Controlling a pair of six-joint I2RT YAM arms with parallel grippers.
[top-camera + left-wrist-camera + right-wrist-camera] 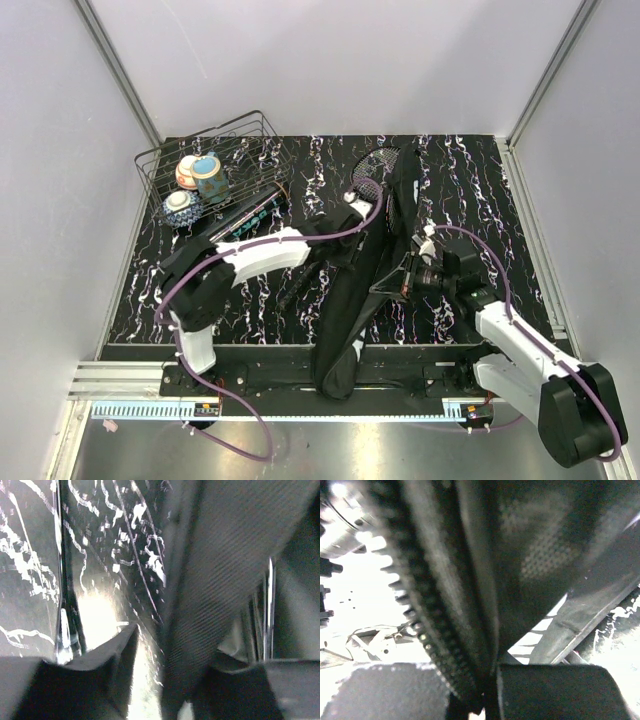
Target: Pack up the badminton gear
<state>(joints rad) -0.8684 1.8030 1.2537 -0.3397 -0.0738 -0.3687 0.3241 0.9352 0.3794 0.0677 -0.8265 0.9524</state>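
Marbled black surface (pixel 460 200) carries one long black bag (pixel 345 310), stretched from the far middle to the near edge. One racket head (pixel 375 163) pokes out at its far end, with the shaft uncovered to the left of the bag. On the zipped edge the right claw (pixel 405 280) is clamped tight. Partly hidden by its own arm, the left claw (pixel 353 200) stands parted astride a fold of bag fabric. One black tube (pixel 250 213) lies beside one wire basket (pixel 150 165) holding three bowls (pixel 209 175).

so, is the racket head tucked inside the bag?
No, the strung head of the racket lies uncovered beside the far end of the bag.
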